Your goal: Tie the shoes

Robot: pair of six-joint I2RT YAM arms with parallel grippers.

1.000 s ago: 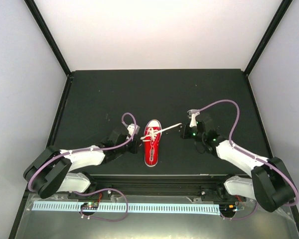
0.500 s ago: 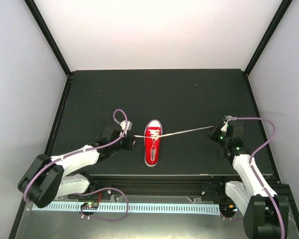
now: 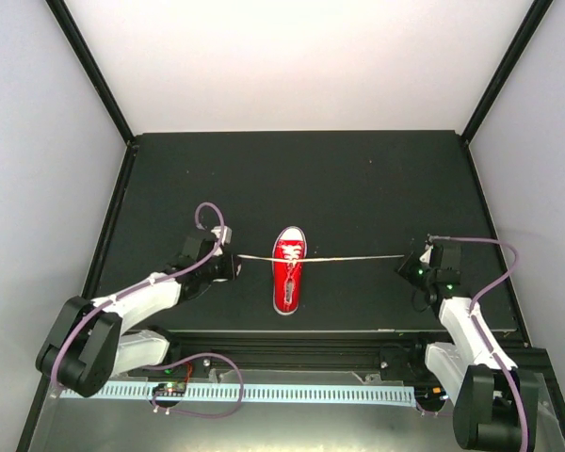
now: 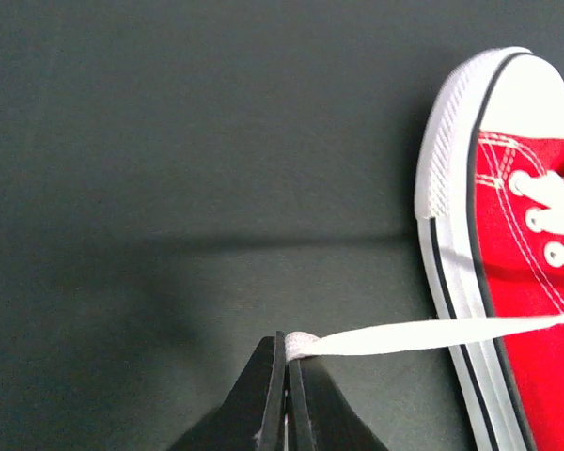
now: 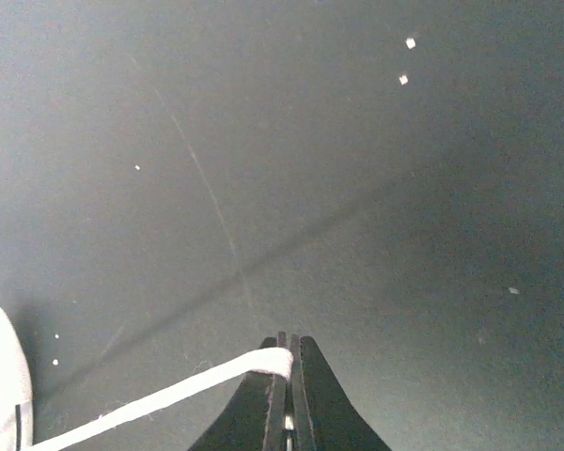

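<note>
A small red sneaker (image 3: 288,269) with white toe cap stands mid-table, toe pointing away. Its white laces stretch taut to both sides. My left gripper (image 3: 234,258) sits left of the shoe, shut on the left lace (image 3: 256,257). In the left wrist view the lace (image 4: 404,335) runs from the pinched jaws (image 4: 289,349) to the shoe (image 4: 526,235). My right gripper (image 3: 404,257) is far right of the shoe, shut on the right lace (image 3: 353,257). In the right wrist view that lace (image 5: 169,395) leaves the closed jaws (image 5: 288,349) toward the lower left.
The black table top (image 3: 301,179) is bordered by white walls at the back and sides. A black rail (image 3: 292,341) runs along the near edge between the arm bases.
Both grippers have pulled outward, away from the shoe. The laces have gone from slack near the shoe to one taut, nearly level line.
</note>
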